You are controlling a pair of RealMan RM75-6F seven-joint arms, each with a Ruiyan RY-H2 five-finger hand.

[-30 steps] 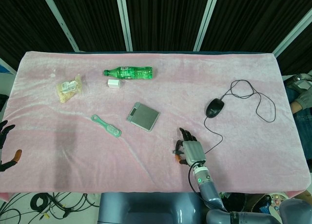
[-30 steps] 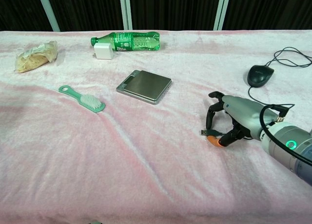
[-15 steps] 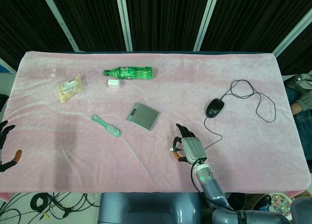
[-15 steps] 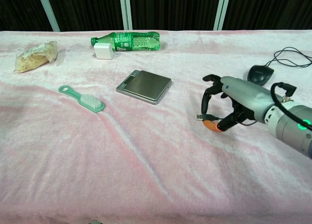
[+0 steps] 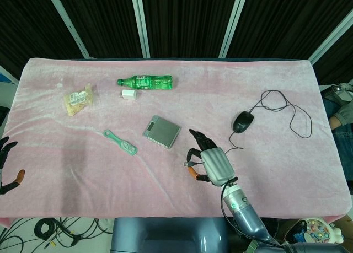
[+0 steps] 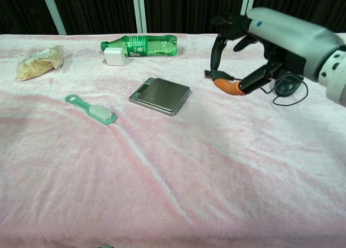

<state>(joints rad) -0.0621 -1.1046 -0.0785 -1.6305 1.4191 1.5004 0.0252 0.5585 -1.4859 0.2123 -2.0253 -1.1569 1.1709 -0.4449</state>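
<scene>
My right hand (image 5: 212, 165) (image 6: 270, 37) hangs above the pink cloth, just right of a flat silver scale (image 5: 162, 132) (image 6: 160, 95). It pinches a small USB plug (image 6: 208, 73) (image 5: 187, 163) between its orange-tipped thumb and a finger, with the other fingers held out away from it. The black mouse (image 5: 243, 121) (image 6: 289, 86) lies to the hand's right, partly hidden behind it in the chest view. My left hand (image 5: 6, 163) shows only at the left edge of the head view, off the table, fingers apart and holding nothing.
A green bottle (image 5: 146, 82) (image 6: 141, 45) and a white charger (image 5: 129, 94) (image 6: 113, 57) lie at the back. A snack bag (image 5: 78, 98) (image 6: 39, 61) sits far left, a green brush (image 5: 120, 142) (image 6: 92, 109) left of the scale. The mouse cable (image 5: 287, 112) loops at right.
My right hand has lifted off the cloth and moved left and away from me toward the scale, carrying the USB plug. The left hand has not moved.
</scene>
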